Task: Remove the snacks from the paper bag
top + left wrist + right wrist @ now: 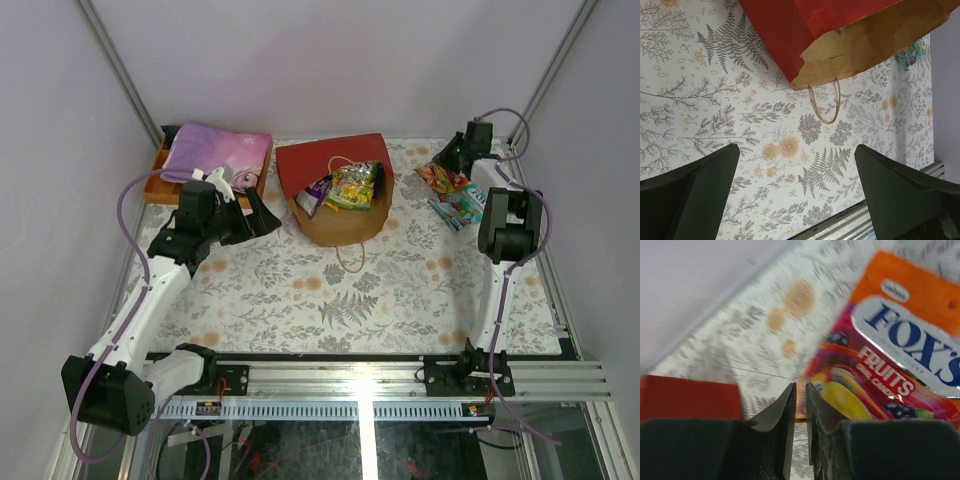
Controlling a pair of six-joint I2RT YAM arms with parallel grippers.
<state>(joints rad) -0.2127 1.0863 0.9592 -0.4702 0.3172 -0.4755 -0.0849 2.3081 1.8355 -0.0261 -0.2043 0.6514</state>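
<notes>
- The paper bag (pixel 338 222) lies on its side at the middle of the far half of the table (pixel 380 290). Its red outer face is turned up at the back and its brown inner face shows at the open mouth, which faces the arms.
- One thin beige handle (pixel 350 258) loops out of the mouth onto the fern-and-flower table cover.
- Snacks sit inside the mouth: a purple packet (pixel 315 195) on the left and a yellow-green candy pack (pixel 356 186) touching it on the right.
- More snacks lie out on the table well to the right of the bag. An orange Fox's pack (pixel 440 180) lies there, with a teal packet (pixel 468 205) just beside it on the near side.
- The left gripper (pixel 255 215) hangs just left of the bag with its jaws spread wide and nothing between them. In its wrist view the left gripper (pixel 796 150) looks past the bag's torn brown rim and the handle loop.
- The right gripper (pixel 445 158) is at the far right corner, over the far end of the orange Fox's pack (pixel 900 350). In the wrist view the right gripper (pixel 800 387) has its jaws drawn almost together, with only a thin slit between them and nothing pinched.
- An orange tray (pixel 155 185) stands at the far left and holds a pink-purple cloth (pixel 215 150).
</notes>
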